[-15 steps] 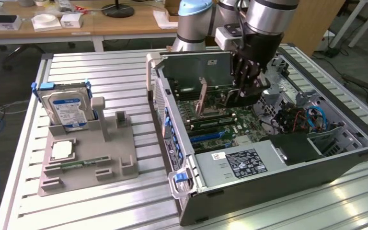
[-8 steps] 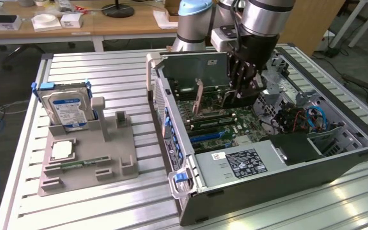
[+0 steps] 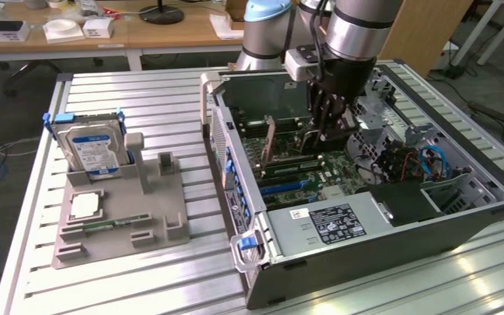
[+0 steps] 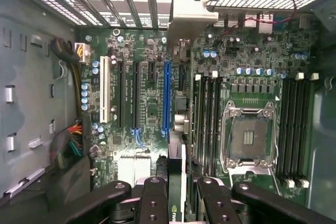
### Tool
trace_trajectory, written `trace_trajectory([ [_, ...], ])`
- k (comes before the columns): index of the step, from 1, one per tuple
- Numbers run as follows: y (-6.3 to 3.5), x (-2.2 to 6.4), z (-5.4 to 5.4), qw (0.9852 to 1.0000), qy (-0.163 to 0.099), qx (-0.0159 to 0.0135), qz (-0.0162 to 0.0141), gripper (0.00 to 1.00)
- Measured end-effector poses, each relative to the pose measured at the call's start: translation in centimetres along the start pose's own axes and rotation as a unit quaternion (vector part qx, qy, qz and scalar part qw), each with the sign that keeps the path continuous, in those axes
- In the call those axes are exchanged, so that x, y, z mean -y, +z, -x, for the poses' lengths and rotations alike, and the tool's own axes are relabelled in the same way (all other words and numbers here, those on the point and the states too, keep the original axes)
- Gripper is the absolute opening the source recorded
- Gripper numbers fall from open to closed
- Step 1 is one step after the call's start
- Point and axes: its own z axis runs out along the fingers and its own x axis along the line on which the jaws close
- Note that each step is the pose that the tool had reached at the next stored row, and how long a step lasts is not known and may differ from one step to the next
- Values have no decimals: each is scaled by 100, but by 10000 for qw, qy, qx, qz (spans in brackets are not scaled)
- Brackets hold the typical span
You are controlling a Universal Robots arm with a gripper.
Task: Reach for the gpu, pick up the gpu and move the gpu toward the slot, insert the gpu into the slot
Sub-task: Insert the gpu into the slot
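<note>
Lower centre of the exterior frame: silver power supply (image 3: 322,220), black label I can't read. Lower left: grey plastic fixture (image 3: 138,197) with a blue-labelled hard drive (image 3: 94,147) upright and a square processor chip (image 3: 86,205) lying flat. Mid-frame, the gripper (image 3: 327,134) sits inside the open case (image 3: 392,243), black fingers clamped on the gpu (image 4: 175,174), held edge-on over the green motherboard (image 4: 152,77) near the long blue slot (image 4: 166,98). Tight: perforated metal cage (image 3: 375,118) and blue cables (image 3: 432,161) just beside. Wooden desk (image 3: 173,29) upper left.
</note>
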Motion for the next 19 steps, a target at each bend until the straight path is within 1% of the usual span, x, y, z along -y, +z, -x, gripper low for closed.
trace_trajectory([
  [1,18,-12,0,10000,0,-1,0,26],
  [4,71,-89,-1,10000,-1,-1,0,26],
  [5,107,-116,-2,10000,-1,-1,0,26],
  [9,181,-120,-6,10000,-2,-1,0,26],
  [13,241,-123,-50,10000,-1,-1,0,26],
  [19,330,-205,-73,10000,-1,0,0,26],
])
